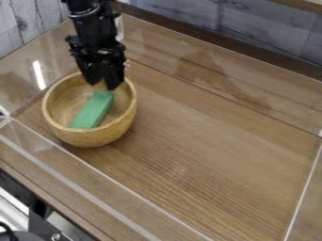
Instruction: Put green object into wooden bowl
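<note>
green object, a small bright green matte rectangular bar, is seen lying inside the round light tan wooden bowl, tilted against the far inner wall and resting on the grained interior. nearest the camera, the clear plastic wall of the tray is crossed before the brown wood-grain table surface is reached. the bowl is set at the left, and just beyond and above its far rim the black robot gripper is held pointing straight down, its fingers spread and nothing clasped between them; the bar is judged released. the placing is judged done, so the step in hand is a clean retreat: the gripper is best lifted straight up, with the fingers kept clear of the bowl's thick rim so that the bowl is not dragged or tipped. the fingertips are hard to separate against the dark body, and whether one touches the rim cannot be told. the arm's upper part is cut off by the top edge. the grey plank backdrop is blurred by reflections.
</note>
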You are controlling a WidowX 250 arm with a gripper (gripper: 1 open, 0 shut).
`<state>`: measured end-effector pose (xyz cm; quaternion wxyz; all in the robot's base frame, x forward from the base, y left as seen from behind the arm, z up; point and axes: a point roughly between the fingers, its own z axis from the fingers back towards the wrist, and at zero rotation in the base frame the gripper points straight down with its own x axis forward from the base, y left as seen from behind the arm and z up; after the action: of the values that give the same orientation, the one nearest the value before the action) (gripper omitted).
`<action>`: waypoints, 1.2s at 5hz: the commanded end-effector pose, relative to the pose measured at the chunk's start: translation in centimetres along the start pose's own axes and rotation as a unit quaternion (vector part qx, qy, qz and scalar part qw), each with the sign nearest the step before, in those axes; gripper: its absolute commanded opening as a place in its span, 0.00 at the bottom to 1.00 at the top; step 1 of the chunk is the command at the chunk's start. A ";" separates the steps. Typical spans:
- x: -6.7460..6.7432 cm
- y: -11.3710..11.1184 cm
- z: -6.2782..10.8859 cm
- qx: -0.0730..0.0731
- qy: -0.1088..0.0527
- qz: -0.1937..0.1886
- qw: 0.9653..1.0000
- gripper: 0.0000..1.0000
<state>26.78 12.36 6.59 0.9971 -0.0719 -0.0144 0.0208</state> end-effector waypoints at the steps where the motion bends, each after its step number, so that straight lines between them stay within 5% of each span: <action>1: 1.2 -0.9 1.2 0.009 -0.028 0.018 0.999 0.00; 2: 0.5 -1.7 1.1 0.006 -0.024 0.012 1.000 1.00; 6: -2.2 -6.1 4.9 0.008 -0.043 0.006 0.999 1.00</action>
<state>24.41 6.63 11.17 0.9964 -0.0716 -0.0372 0.0253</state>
